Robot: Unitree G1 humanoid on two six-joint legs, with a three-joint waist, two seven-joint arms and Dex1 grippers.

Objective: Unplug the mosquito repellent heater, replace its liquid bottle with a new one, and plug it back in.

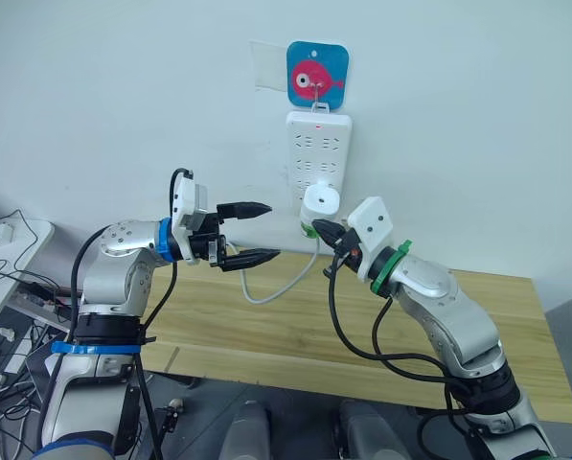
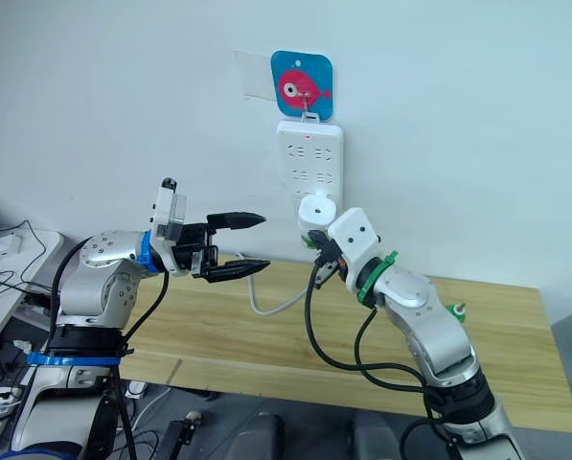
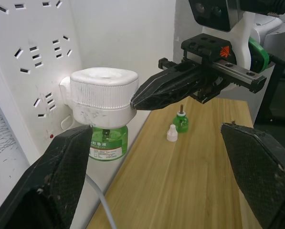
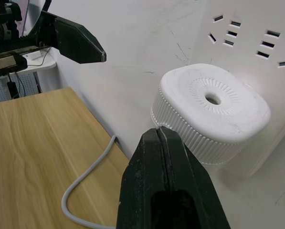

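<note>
The white, ribbed mosquito repellent heater (image 3: 103, 95), green bottle beneath, sat plugged in; the closed right gripper (image 3: 137, 99) touched its side, the left gripper (image 1: 257, 232) gaped nearby.

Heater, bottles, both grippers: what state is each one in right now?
Heater: plugged into the power strip on the wall, green bottle fitted underneath.
Spare bottle: upright on the table, uncapped, wick showing.
White cap: off, standing beside the spare bottle.
Left gripper: open, holding nothing, apart from the heater.
Right gripper: shut, tips at the heater's side.
</note>
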